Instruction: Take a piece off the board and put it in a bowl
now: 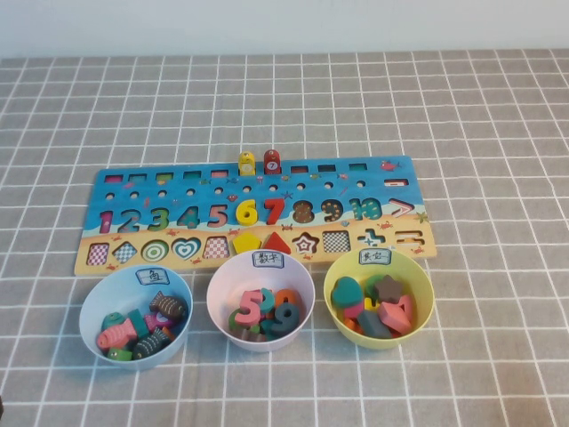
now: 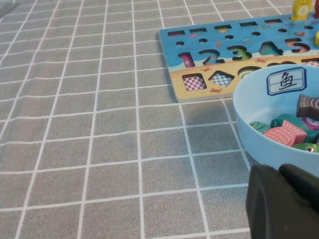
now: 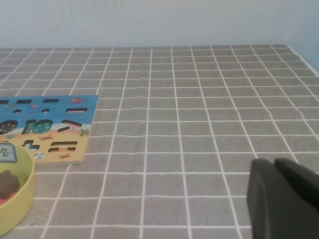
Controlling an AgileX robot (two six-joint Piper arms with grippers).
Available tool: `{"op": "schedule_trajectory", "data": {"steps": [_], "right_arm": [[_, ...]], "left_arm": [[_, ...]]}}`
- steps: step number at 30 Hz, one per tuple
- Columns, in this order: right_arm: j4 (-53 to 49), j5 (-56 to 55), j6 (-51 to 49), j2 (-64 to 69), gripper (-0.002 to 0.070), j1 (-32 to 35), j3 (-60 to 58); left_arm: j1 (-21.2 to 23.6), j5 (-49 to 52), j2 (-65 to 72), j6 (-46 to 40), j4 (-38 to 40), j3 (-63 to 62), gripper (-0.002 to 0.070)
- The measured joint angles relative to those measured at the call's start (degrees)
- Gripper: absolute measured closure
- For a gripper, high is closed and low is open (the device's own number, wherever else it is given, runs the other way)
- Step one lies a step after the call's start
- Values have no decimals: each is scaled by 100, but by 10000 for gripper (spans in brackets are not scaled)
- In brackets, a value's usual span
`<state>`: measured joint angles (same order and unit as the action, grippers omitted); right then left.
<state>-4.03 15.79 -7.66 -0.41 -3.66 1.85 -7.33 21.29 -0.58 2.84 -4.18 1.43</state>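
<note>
The board [image 1: 253, 213] lies across the middle of the desk [image 1: 498, 116], with the yellow peg [image 1: 246, 164], red peg, 6, 7, yellow pentagon and red triangle still on it. The piece [image 1: 167, 306], dark and striped, already rests among other fish in the pale blue bowl [image 1: 93, 334] toward the desk's near left corner, beside the pink-white bowl [image 1: 218, 307] and yellow bowl [image 1: 425, 311].

The left hand [image 2: 284, 199] sits low just beside that bowl, fingers pressed together and holding nothing. The right hand [image 3: 284, 199] is parked off toward the desk's right edge, likewise shut and empty.

The task looks done. The main risk is the left hand nudging the bowl as it moves, sliding or tipping it.
</note>
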Motion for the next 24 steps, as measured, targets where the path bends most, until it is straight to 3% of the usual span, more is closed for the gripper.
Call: {"op": "schedule_trajectory", "data": {"steps": [7, 13, 24], "right_arm": [[183, -47, 61, 0, 694, 0, -111], [1287, -13, 1271, 0, 694, 104, -333], [1448, 557, 1480, 0, 694, 117, -333]], "left_arm": [[0, 0, 0, 0, 0, 0, 676], [0, 0, 0, 0, 0, 0, 676], [0, 0, 0, 0, 0, 0, 676]]}}
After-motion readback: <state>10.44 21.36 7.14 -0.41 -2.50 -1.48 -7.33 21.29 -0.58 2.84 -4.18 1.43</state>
